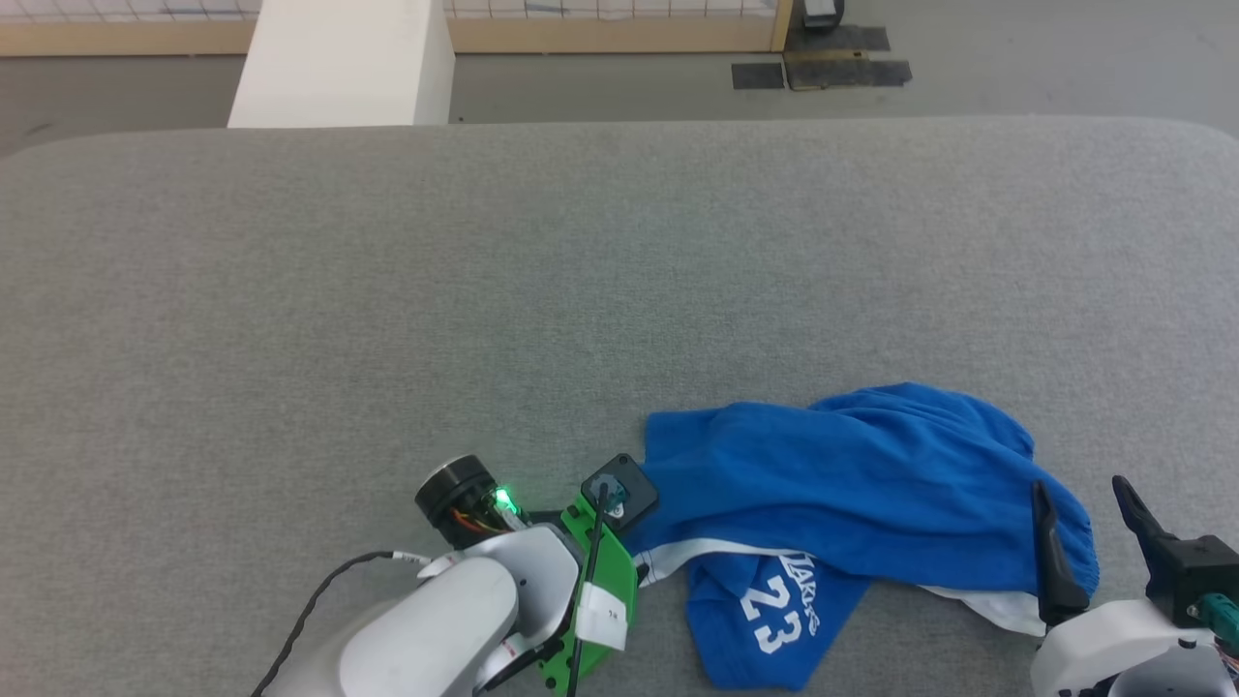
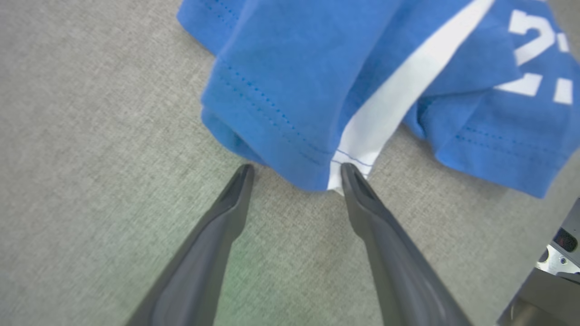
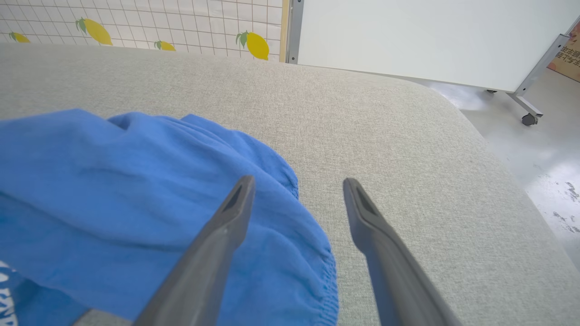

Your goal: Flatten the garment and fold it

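1. Garment (image 1: 852, 474) in royal blue lies crumpled on the grey desk (image 1: 484, 290), close to the near edge and right of centre, its cloth bunched in soft ridges and doubled over on itself.
2. At the left, the left pincer (image 2: 294, 170) stands spread and holds nothing. In the left wrist view its two dark tips flank the nearest corner of the hem, where the blue cloth meets a white trim band (image 2: 398, 90). One tip sits right at the end of that band. Whether it presses the cloth cannot be told.
3. In the middle, a flap turned toward the near edge shows white lettering and the number 23 (image 1: 774, 620).
4. At the right, the right pincer (image 1: 1081, 489) is likewise spread and empty. In the right wrist view it straddles the gathered edge (image 3: 326, 271) of the garment, one finger over blue cloth and the other over bare desk.
5. The step in hand appears to be the flattening, with each arm lining up on an opposite end of the heap. No fold has begun.
6. The next move likely calls for both pincers to close on cloth, the left on the hem corner and the right on the gathered edge, then draw apart so the ridges pull flat. Thin, soft cloth could slip out or come up in more than one layer.
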